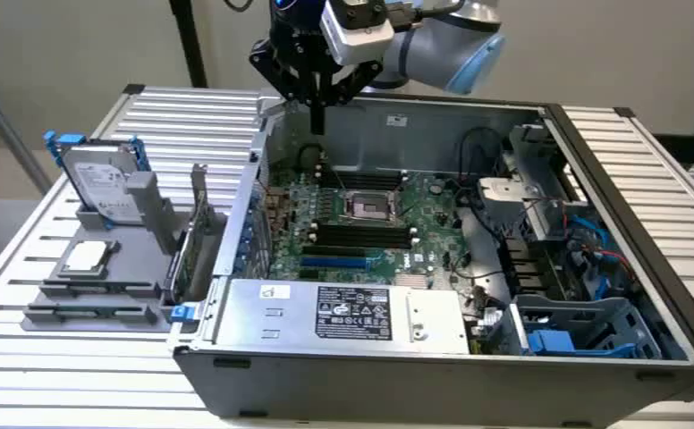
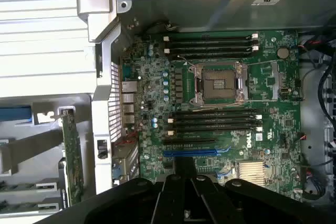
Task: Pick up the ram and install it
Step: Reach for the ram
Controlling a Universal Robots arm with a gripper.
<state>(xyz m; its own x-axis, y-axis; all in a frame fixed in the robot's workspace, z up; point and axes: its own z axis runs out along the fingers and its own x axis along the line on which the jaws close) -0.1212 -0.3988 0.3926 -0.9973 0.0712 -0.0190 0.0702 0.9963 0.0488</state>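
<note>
My gripper (image 1: 318, 121) hangs above the motherboard in the open computer case (image 1: 633, 268), its thin dark fingertips pressed together with no green board between them. In the wrist view the gripper (image 2: 185, 169) points down over the motherboard (image 2: 262, 77), near the blue slot (image 2: 189, 152). The black memory slots (image 1: 353, 234) beside the processor socket (image 1: 368, 206) look unfilled. The ram (image 1: 90, 310) appears as a long dark strip lying in the front groove of the grey holder (image 1: 144, 214), far off toward the exterior view's left. A similar strip (image 1: 99, 287) lies just behind it.
The grey holder also carries an upright hard drive (image 1: 99, 183), a square silver processor chip (image 1: 87, 256) and a tall green expansion card (image 1: 190, 241). A power supply (image 1: 347, 313) fills the case's front. Cables and a blue drive cage (image 1: 562, 335) crowd the exterior view's right.
</note>
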